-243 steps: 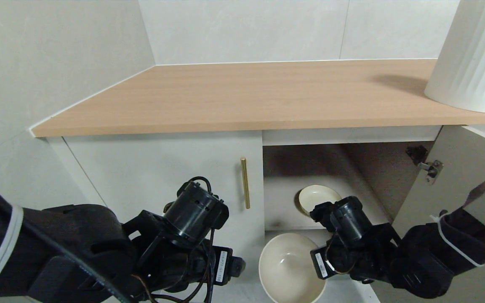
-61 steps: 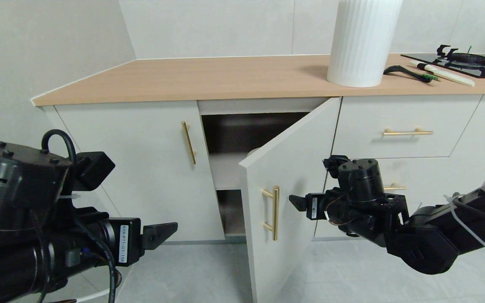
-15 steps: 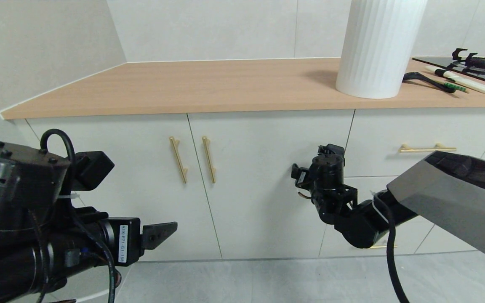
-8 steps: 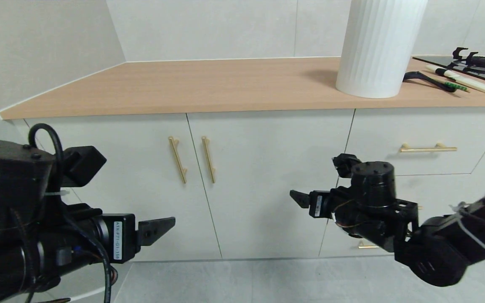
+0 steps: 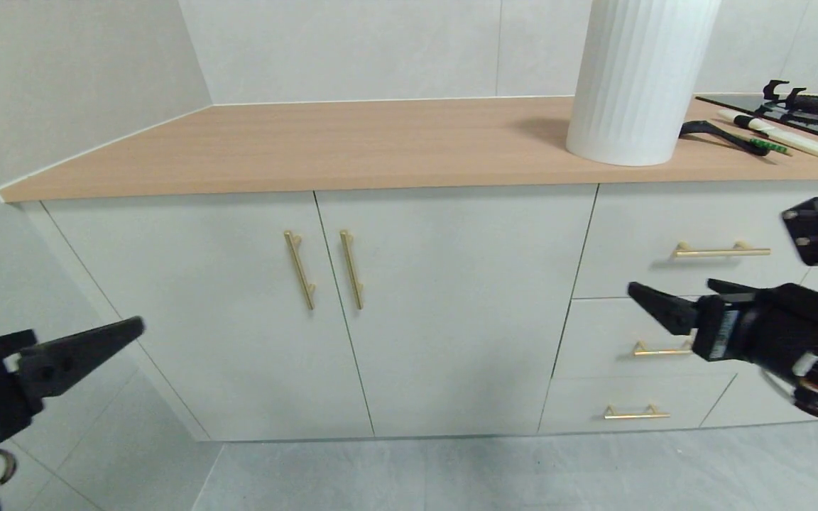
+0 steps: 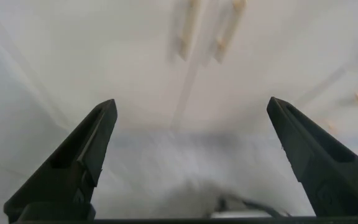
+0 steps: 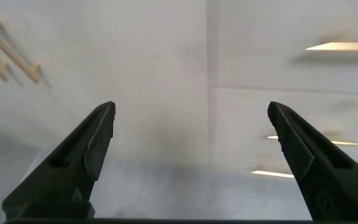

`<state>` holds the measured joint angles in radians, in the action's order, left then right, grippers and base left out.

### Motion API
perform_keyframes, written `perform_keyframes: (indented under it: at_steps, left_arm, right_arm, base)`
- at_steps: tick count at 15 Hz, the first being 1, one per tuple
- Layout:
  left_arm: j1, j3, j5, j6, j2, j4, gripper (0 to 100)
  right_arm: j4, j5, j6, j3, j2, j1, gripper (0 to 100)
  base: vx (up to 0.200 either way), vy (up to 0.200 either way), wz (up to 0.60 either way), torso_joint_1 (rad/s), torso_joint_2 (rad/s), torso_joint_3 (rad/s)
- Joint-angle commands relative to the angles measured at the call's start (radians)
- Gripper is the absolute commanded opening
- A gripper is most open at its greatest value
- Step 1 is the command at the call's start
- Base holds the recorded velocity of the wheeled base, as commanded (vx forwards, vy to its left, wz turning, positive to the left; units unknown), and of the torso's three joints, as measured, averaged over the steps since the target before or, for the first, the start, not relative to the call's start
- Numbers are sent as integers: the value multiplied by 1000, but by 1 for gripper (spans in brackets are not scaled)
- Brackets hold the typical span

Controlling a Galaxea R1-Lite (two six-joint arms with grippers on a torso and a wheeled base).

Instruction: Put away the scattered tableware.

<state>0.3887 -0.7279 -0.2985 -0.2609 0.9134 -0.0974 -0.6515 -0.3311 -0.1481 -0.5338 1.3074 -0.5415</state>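
the loose tableware in view lies on the counter (image 5: pixel 352 142) at its far right, between the white cylinder (image 5: pixel 640 78) and the hob (image 5: pixel 817 106): a black utensil (image 5: pixel 721 133) with a curved end, and just beside it a pale utensil (image 5: pixel 806 147) that may be a knife, though it is too small to tell. both lie flat on the wood, close together and roughly side by side. they look thin, stiff and light, so weight should be no trouble. the difficulty is likely their low profile: a finger has little to get under, and a smooth handle could slide or spin away when nudged. the best hold is probably across the handle near its middle, pinched from above, with the pale one taken well clear of any blade. the left gripper (image 6: pixel 191 106) hangs low in front of the cupboard with its fingers spread wide and nothing between them. the right gripper (image 7: pixel 190 107) sits in front of the drawers (image 5: pixel 707 220), also spread wide and empty, well below the counter top. both doors (image 5: pixel 451 305) are shut, their gold handles (image 5: pixel 300 268) side by side at the seam. since the right arm is nearer the utensils, it seems the natural one to take them.
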Motion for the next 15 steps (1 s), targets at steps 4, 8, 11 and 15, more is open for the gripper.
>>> perform_keyframes:
  at_steps: [4, 8, 11, 15]
  left_arm:
    - [-203, 94, 1, 265, -579, -16, 100]
    - [-286, 93, 1, 284, -768, -104, 100]
    - [-366, 123, 1, 301, -857, -116, 100]
    - [-398, 194, -1, 315, -904, -110, 100]
  right_arm:
    - [362, -11, 124, 169, -815, 230, 100]
    - [625, -9, 148, 169, -1146, 327, 100]
    - [688, -36, 128, 192, -1206, 368, 100]
    - [698, -39, 116, 225, -1257, 523, 100]
  base:
    - [0, 0, 0, 0, 0, 0]
    - [0, 0, 0, 0, 0, 0]
    - [0, 0, 0, 0, 0, 0]
    - [0, 0, 0, 0, 0, 0]
